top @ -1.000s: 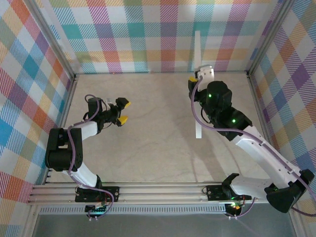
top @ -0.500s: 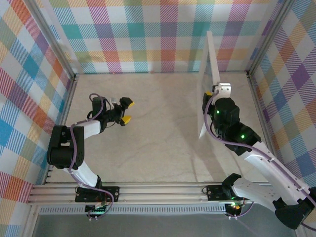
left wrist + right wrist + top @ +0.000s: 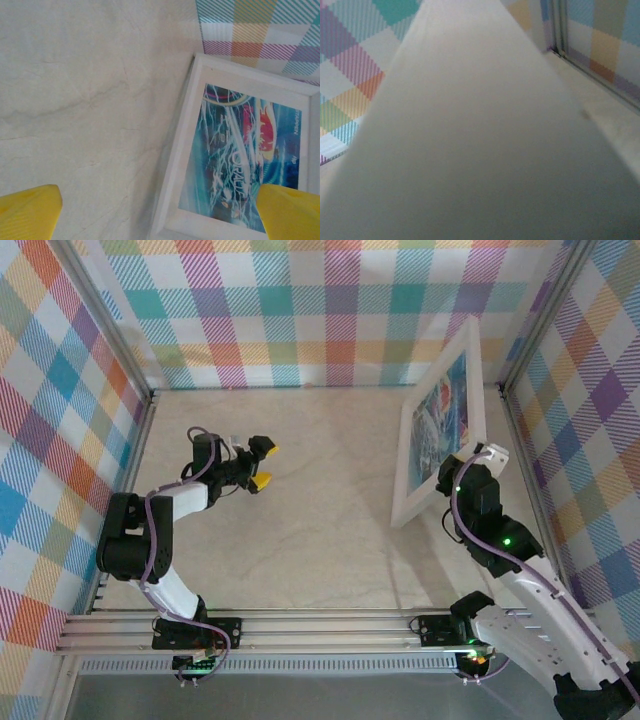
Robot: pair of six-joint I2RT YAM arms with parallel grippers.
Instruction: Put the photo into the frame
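- Pastel plaid walls (image 3: pixel 300 310) are standing around me on three sides.
- I am working over a pale marbled table (image 3: pixel 320 540).
- Soft light is falling evenly.

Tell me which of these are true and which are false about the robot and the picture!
1. The frame lies flat on the table. False: it is tipped up steeply at the right side.
2. The blue photo sits inside the frame. True.
3. The left gripper is open and holds nothing. True.
4. The left gripper is touching the frame. False: it is well apart from it, with bare table between them.
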